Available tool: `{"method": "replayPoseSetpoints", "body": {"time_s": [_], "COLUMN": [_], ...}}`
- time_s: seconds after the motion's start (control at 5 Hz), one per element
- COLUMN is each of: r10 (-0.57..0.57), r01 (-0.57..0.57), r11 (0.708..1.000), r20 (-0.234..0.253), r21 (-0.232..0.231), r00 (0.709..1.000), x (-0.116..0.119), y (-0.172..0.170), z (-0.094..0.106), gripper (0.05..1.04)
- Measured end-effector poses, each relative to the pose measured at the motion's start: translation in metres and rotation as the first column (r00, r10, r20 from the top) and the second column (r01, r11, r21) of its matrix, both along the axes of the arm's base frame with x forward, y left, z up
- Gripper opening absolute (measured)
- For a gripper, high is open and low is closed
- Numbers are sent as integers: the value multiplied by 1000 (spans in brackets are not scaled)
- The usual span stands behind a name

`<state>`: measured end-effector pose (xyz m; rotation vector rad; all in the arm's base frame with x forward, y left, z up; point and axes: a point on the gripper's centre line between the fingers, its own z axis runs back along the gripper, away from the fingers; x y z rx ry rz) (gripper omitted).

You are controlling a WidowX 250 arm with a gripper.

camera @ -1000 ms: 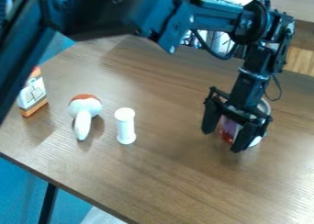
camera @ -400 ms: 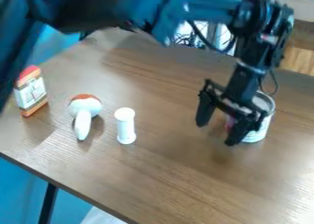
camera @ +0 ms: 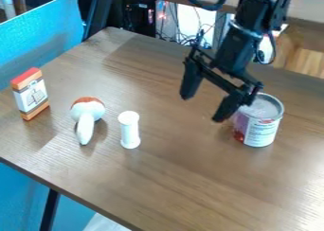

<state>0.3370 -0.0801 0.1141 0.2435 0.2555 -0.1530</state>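
Observation:
The black gripper (camera: 202,107) hangs over the right half of the table, its fingers spread apart with nothing between them. Just right of and below it stands a can (camera: 258,120) with a pale top and a white, purple and red label; the right finger is close to the can's upper left edge, and I cannot tell if they touch.
A white cylinder (camera: 129,129) stands upright mid-left on the wooden table (camera: 171,178). Left of it is a white mushroom-like object with a brown top (camera: 87,117), and farther left an orange, white and red box (camera: 30,93). Cables hang behind the table.
The gripper has risen and moved left, away from the can, which now shows more fully. The upper arm has moved up out of view, uncovering the box and the blue panel at left.

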Motion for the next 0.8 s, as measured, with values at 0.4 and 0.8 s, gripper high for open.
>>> {"method": "replayPoseSetpoints", "body": {"time_s": [0.4,0.8], "r10": [-54,59], "r01": [52,-49], "r11": [998,995], "r20": [43,116], "r21": [46,-90], "r00": [998,991], "x": [-37,-56], "y": [32,83], "z": [4,6], "gripper": [1001,1001]}}
